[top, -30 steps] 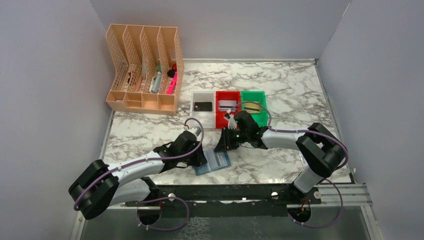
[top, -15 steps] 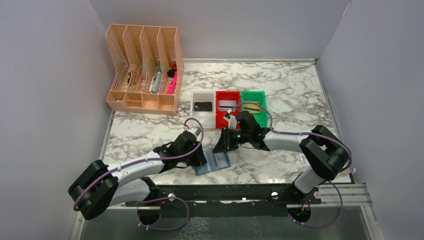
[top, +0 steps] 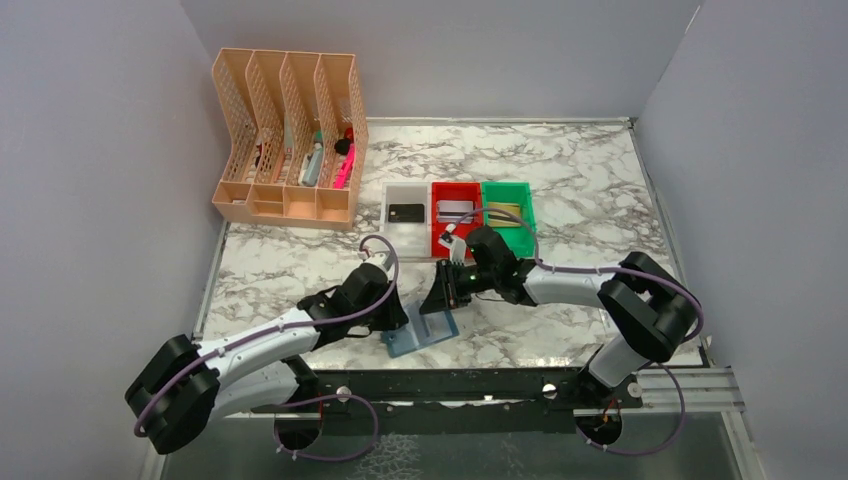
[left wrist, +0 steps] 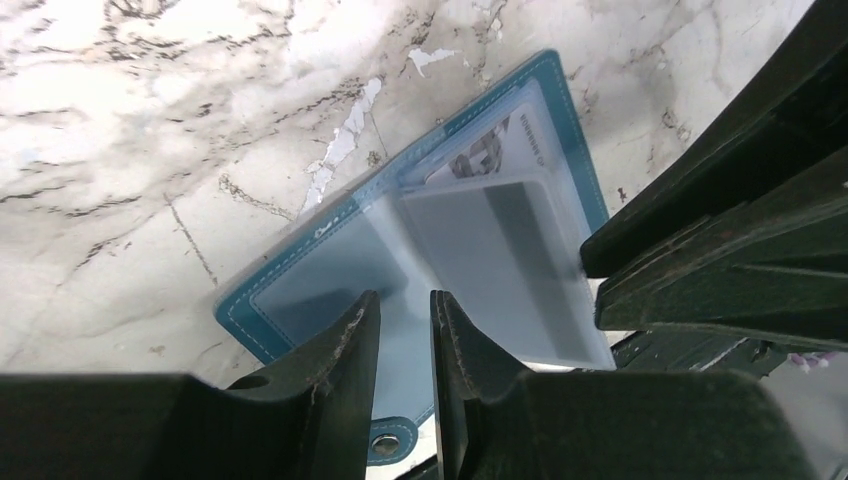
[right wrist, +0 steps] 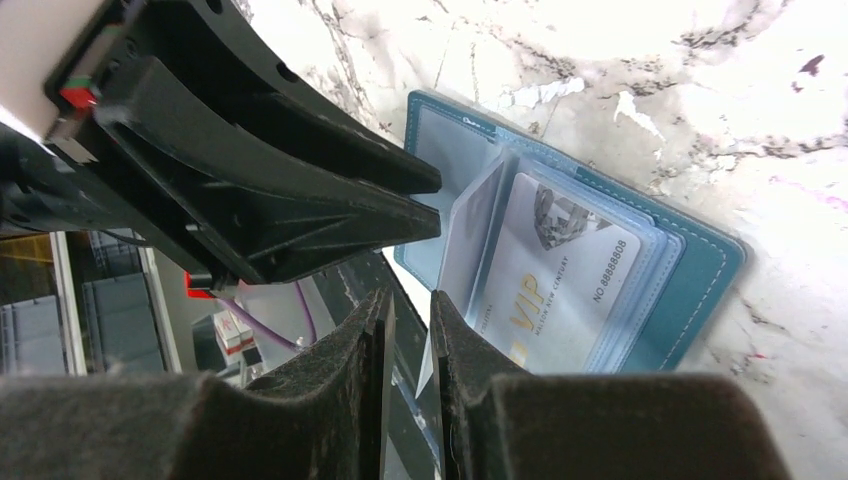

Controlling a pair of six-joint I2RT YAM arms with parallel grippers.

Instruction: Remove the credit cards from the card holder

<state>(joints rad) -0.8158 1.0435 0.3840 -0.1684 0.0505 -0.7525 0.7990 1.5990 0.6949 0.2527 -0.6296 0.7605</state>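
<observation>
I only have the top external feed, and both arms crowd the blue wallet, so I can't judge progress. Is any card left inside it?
Observer: Yes. The right wrist view shows a silver-grey card with gold "VIP" lettering inside a clear pocket of the card holder.
Operator: What has the right pincer got?
Observer: The right pincer has its fingers slightly apart at a lifted clear pocket leaf, not on the card.
Operator: And the left one?
Observer: The left pincer has its fingers nearly together over the card holder's other half, beside the snap tab. I cannot confirm contact.
</observation>
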